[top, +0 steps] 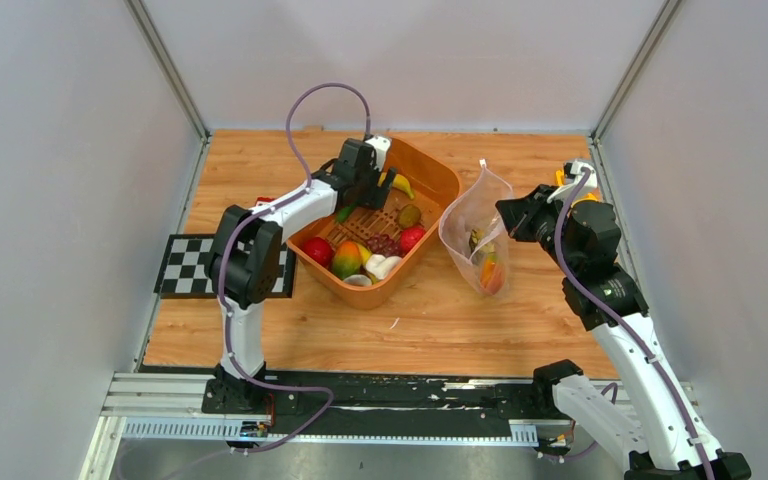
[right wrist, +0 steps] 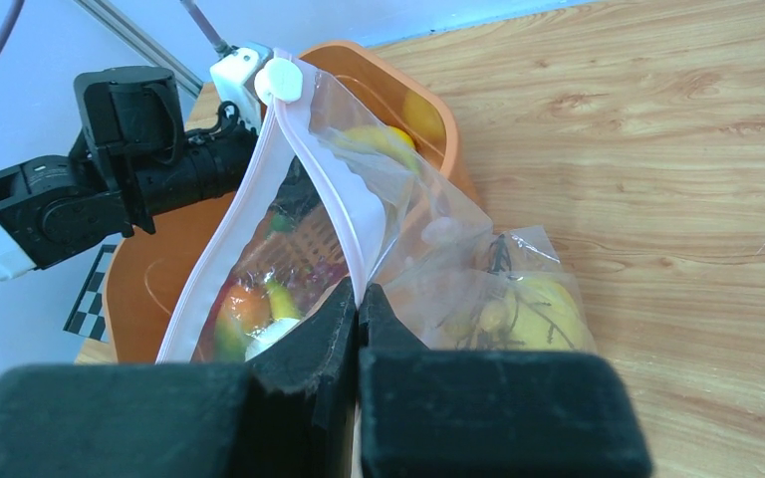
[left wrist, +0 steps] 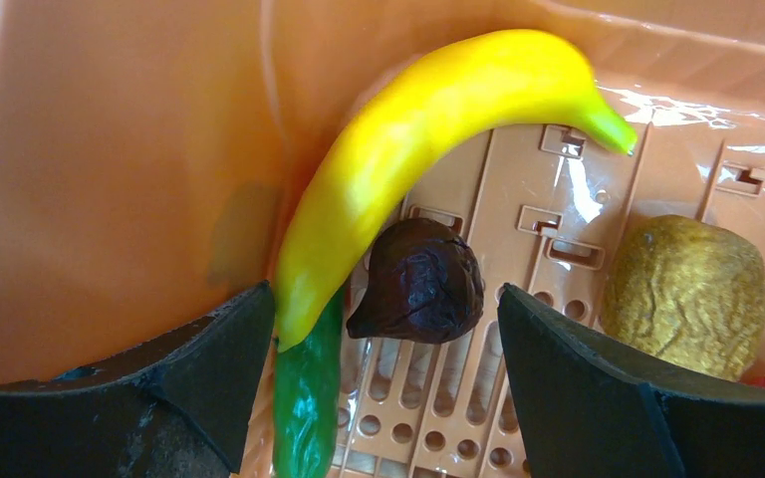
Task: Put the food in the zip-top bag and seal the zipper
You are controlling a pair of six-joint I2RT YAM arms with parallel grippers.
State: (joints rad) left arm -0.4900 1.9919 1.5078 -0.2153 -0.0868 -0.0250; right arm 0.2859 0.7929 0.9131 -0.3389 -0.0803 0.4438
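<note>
On the bench (top: 460,330), the near end of the orange basket (top: 368,297) is seen filled with a mango (top: 346,260), a white mushroom (top: 382,266), grapes (top: 382,243) and red fruits (top: 318,250). Just beside it, to the right, the zip-top bag (top: 475,235) is held upright with its mouth gaping. A lemon (right wrist: 533,309) is seen at its bottom. The right pincer (right wrist: 358,299) is pressed together on the bag's pinkish zipper (right wrist: 334,199), and a white slider (right wrist: 279,80) is seen at the strip's far end. Farther back, the left pincer (left wrist: 386,319) is lowered into the basket's far end with its fingers spread wide and nothing clamped. A dark nut (left wrist: 420,282) is framed between them. A banana (left wrist: 408,139) is laid along the basket wall over a green pod (left wrist: 307,398), and a kiwi (left wrist: 687,294) is seen off to one side.
</note>
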